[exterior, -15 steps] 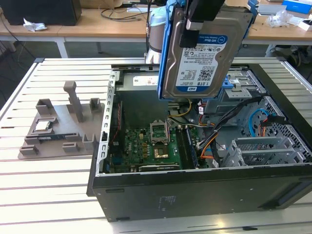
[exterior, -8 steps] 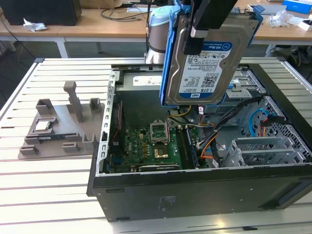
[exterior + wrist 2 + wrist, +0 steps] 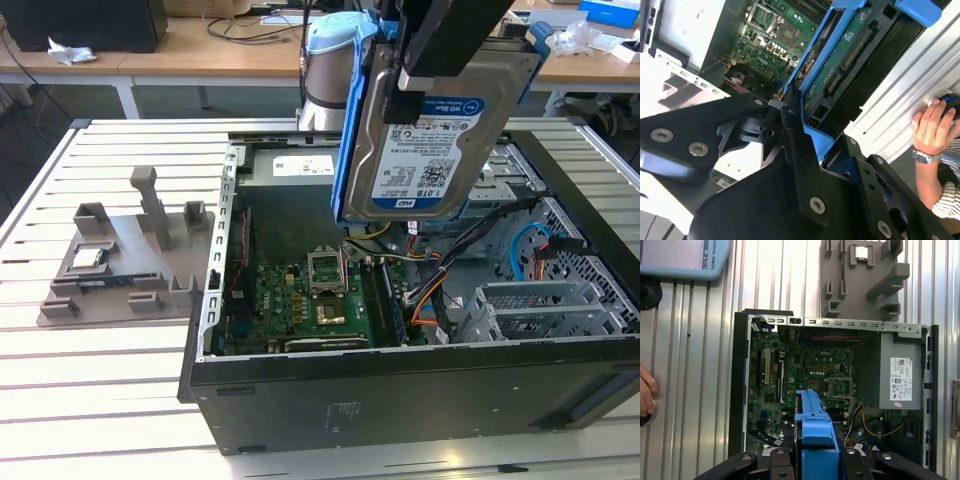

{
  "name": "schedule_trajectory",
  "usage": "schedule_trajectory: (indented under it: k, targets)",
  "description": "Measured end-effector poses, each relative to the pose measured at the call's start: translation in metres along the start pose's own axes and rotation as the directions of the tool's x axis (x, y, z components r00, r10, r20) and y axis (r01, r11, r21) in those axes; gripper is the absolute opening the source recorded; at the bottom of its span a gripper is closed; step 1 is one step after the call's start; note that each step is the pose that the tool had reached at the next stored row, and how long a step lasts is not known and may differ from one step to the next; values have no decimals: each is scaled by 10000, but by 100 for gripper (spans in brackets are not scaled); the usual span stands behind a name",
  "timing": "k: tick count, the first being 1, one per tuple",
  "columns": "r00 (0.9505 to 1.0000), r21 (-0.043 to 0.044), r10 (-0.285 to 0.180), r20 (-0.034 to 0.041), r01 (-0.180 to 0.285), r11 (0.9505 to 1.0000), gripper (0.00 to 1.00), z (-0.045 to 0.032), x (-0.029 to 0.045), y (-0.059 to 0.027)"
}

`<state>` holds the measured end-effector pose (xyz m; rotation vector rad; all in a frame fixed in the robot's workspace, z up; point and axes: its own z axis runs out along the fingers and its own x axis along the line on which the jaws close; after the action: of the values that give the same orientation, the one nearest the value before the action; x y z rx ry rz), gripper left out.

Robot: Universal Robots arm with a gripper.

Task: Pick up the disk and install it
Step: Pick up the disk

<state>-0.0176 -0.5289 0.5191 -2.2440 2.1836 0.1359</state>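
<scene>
The claw (image 3: 415, 85) has the disk (image 3: 435, 140) clamped tight, its black fingers (image 3: 777, 462) pressed against both sides of the blue carrier (image 3: 815, 432) in the first wrist view. The disk hangs on edge in the air, slightly tilted, its white-and-blue label facing the exterior camera. It is lifted off the desk (image 3: 100, 380) and sits over the open computer case (image 3: 400, 400). Below it lies the green motherboard (image 3: 300, 300), and the second wrist view catches the drive's own green circuit side (image 3: 850, 55). Off to the exterior view's left, a grey fixture (image 3: 130, 270) rests on the slatted desk just beside the case, with a small square chip (image 3: 85, 258) seated in it. In the second wrist view a person's hand (image 3: 932, 125), watch on the wrist, rests on a round object at the desk's edge.
</scene>
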Motion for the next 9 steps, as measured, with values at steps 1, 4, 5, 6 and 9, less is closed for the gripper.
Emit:
schedule_trajectory:
  k: [1,4,5,6,9]
  targets:
    - [9999,8,112,6,-112,9999,37,7,1,-1]
    - [9998,13,181,12,-181,9998,37,35,29,-72]
    - [9998,13,181,13,-181,9998,37,41,34,-87]
    - [9998,12,181,9,-181,9998,37,45,36,-97]
    - [9998,13,181,11,-181,9998,37,60,41,-122]
